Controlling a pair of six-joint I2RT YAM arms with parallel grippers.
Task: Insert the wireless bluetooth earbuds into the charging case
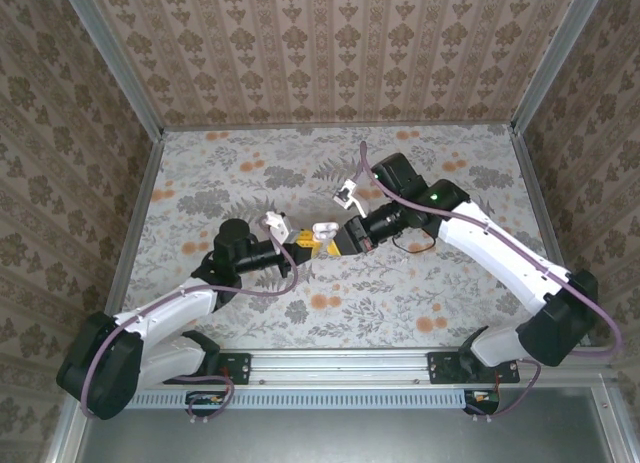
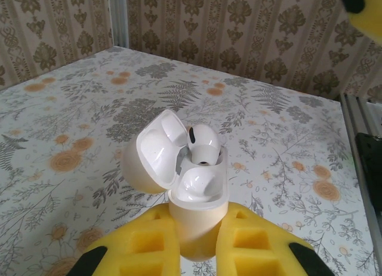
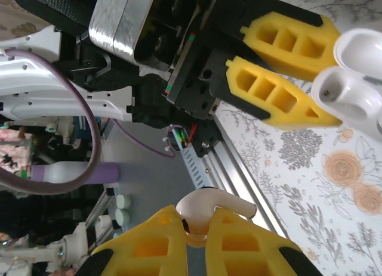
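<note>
The charging case is held upright above the table between the yellow foam fingers of my left gripper, which is shut on its lower body. Its lid hangs open to the left. One earbud sits in the far slot, and the near slot is empty. My right gripper is shut on the second earbud, stem pointing right. From the right wrist view the case shows at the upper right. From above, the case sits between the left gripper and the right gripper, nearly touching.
A floral cloth covers the table, with wallpapered walls and metal posts around it. An aluminium rail runs along the near edge. A yellow finger of the right gripper shows at the top right of the left wrist view.
</note>
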